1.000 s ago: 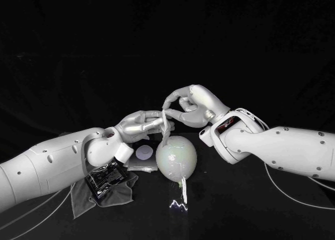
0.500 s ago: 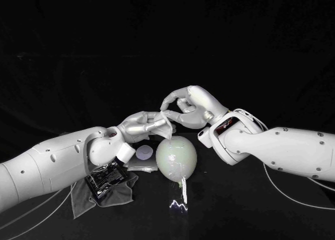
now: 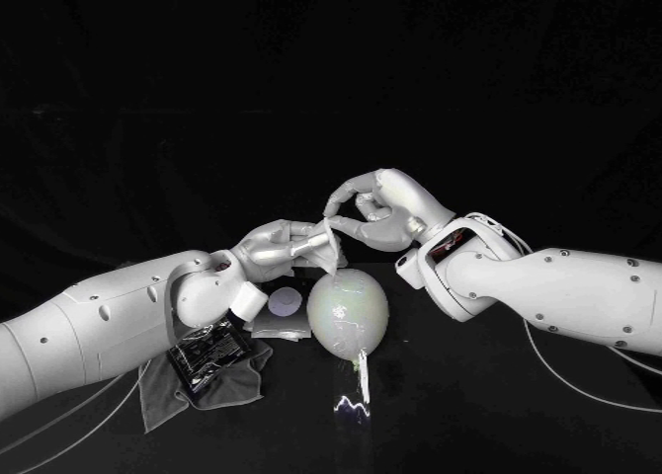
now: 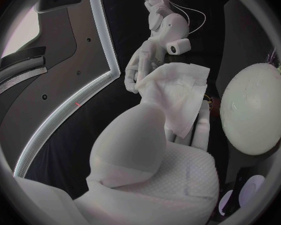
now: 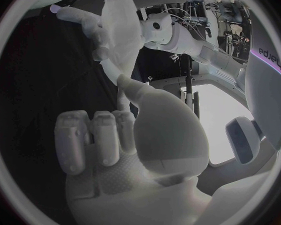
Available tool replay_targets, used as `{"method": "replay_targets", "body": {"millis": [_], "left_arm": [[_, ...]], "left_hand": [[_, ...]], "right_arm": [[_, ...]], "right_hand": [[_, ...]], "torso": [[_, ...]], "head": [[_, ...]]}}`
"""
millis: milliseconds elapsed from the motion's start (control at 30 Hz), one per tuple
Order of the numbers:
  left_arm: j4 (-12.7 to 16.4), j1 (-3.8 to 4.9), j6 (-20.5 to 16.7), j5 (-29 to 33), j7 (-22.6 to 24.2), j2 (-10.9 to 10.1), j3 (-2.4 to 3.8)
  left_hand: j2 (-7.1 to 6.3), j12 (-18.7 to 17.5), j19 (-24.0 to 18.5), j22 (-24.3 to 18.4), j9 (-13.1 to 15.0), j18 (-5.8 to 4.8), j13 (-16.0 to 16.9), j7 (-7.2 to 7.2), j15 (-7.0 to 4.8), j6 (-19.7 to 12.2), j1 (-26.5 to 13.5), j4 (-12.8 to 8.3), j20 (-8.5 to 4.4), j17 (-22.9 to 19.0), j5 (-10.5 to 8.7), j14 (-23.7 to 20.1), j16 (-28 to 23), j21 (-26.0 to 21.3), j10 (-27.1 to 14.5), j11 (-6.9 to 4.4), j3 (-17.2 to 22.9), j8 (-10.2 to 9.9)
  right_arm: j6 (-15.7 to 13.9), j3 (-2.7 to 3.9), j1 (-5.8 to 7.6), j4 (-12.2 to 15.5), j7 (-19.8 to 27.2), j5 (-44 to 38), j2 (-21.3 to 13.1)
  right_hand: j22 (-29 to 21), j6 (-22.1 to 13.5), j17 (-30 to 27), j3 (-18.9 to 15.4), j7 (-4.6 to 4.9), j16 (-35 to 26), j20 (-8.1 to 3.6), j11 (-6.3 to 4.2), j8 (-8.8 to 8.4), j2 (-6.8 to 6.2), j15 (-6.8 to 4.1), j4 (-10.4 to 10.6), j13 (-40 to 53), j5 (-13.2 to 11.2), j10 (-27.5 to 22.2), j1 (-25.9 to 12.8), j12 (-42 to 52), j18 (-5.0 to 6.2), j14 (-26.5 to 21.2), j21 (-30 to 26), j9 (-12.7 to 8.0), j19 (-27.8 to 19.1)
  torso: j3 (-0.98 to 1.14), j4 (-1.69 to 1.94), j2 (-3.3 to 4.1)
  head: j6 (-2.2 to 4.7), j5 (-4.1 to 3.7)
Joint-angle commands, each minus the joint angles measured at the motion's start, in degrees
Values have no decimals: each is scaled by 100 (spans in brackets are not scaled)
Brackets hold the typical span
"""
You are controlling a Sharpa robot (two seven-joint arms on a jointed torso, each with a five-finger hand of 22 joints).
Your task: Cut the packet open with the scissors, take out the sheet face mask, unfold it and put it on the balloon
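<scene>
Hands meet above the middle of the black surface (image 3: 459, 415) in the head view. The left hand (image 3: 279, 247) has its thumb at the middle of a folded white sheet mask (image 3: 325, 247). The right hand (image 3: 373, 209) pinches its upper corner between thumb and a fingertip, with the other fingers curled. The mask's long axis climbs steeply from its free lower end to the right hand, and the pale oval balloon (image 3: 349, 308) stands directly beneath, just clear of the lowest edge. A black packet (image 3: 210, 357) lies on a grey cloth (image 3: 167, 395) by the left arm.

From the left wrist, the left hand (image 4: 147, 155) closes round the mask (image 4: 178, 95), which fans out beyond its fingers. The right hand (image 4: 140, 67) touches the far edge and the balloon (image 4: 256, 107) bulges close alongside.

From the right wrist, the right hand (image 5: 134, 135) tapers to a pinch at the mask's (image 5: 122, 32) near corner. The left hand (image 5: 93, 32) reaches it from behind.

I'd say the unfolding depends on drawing the hands apart along that steep line, with the balloon waiting straight below.
</scene>
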Motion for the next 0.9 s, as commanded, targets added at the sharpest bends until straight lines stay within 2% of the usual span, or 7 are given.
{"method": "replay_targets", "body": {"millis": [33,233,467,567,700,733,900], "left_arm": [[39,13,21,108,201,10,9],[79,18,29,121,187,10,9],[106,34,-167,108,92,14,9],[112,40,-293,91,50,18,9],[126,49,-596,56,-12,27,8],[133,51,-693,45,-32,29,8],[197,55,-1206,24,-117,22,8]], "left_hand": [[35,-55,72,-2,-44,24,-24,-18,-8,81,42,16,1,11,-13,47,10,31,62,-10,-65,-66],[72,-142,186,-9,-107,13,-37,-53,-43,262,157,16,2,40,-12,138,-11,31,192,-45,-151,-145],[153,-233,461,7,-182,8,-27,-64,-74,468,-20,18,-3,85,-9,237,-46,78,350,-75,-381,-246],[232,-219,611,30,-185,60,-16,-121,-124,601,57,-7,-12,122,-7,352,-7,144,480,-133,-378,-229],[476,-207,918,74,-162,193,-16,-229,-232,814,608,-193,-29,185,-6,559,60,284,714,-259,-91,-156],[481,-211,1038,93,-147,238,-22,-209,-236,828,682,-212,-31,199,-13,620,69,342,779,-271,-39,-132],[479,-241,1187,104,-111,257,-30,-221,-266,821,776,-181,-48,218,-2,720,52,401,899,-293,64,-87]], "right_arm": [[299,2,0,-74,-40,1,23],[364,1,1,-188,-58,5,58],[331,1,1,-282,-11,123,98],[318,1,1,-299,15,177,108],[338,1,2,-334,59,317,118],[336,1,2,-343,66,352,119],[397,-4,3,-377,50,512,98]], "right_hand": [[1505,36,1509,31,0,24,-25,5,25,4,-34,2,1505,28,630,-57,21,-36,610,32,1,625],[1505,35,1509,31,0,24,-25,5,26,3,-34,2,1505,28,630,-58,21,-36,610,32,2,625],[1498,16,1509,39,0,24,-24,6,38,3,-33,6,1505,28,630,-73,21,-31,610,12,19,613],[1494,11,1509,41,0,24,-24,6,40,3,-33,7,1505,28,630,-76,21,-28,610,1,22,606],[1470,-73,1509,66,5,24,-19,11,55,8,-28,31,1471,27,595,-114,-32,-10,610,-68,61,564],[1455,-120,1509,73,10,24,-17,15,50,-6,-25,36,1412,26,532,-125,-124,1,610,-111,70,537],[1375,-433,1509,83,112,24,23,97,-86,-32,39,40,1121,25,211,-118,-587,60,610,-341,55,393]], "torso": [[-1,0,3],[2,4,4],[3,0,3],[4,0,3],[1,-3,-2],[0,-4,-2],[4,-1,1]], "head": [[-16,3],[-27,11],[-31,18],[-32,16],[-35,18],[-35,20],[-30,27]]}}
